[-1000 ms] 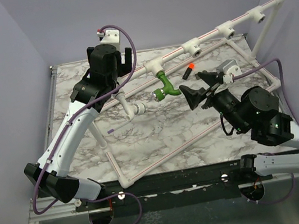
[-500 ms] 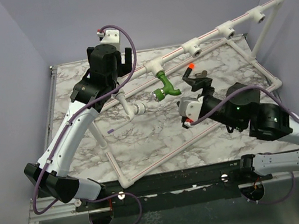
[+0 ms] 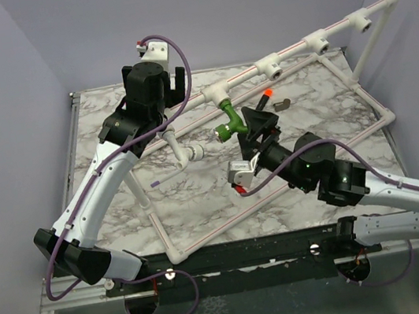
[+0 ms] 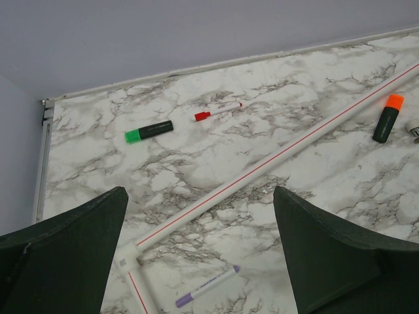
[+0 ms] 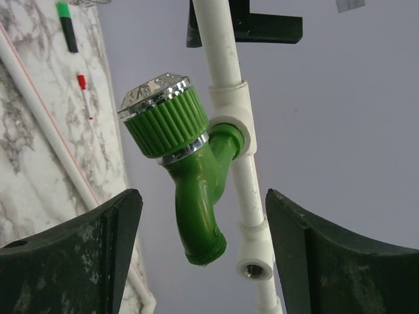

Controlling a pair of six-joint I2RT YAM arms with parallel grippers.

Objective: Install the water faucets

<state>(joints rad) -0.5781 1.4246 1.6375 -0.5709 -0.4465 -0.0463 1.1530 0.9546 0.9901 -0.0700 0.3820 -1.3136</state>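
The bright green plastic faucet [image 5: 190, 170] is sitting in a white pipe tee [image 5: 230, 112]; the right end effector [image 5: 203, 258] is hovering spread around it, the left end effector [image 4: 200, 255] spread above the marble worktop [image 4: 327, 176]

Nothing legible anywhere (labels or numbers) — no readable text.

Green faucet [image 5: 190, 171] in pipe tee [image 5: 233, 110]

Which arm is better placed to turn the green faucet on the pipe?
Right. The right gripper, open, brackets the green faucet, a finger on either side; the left gripper, open, faces only pipe and markers.
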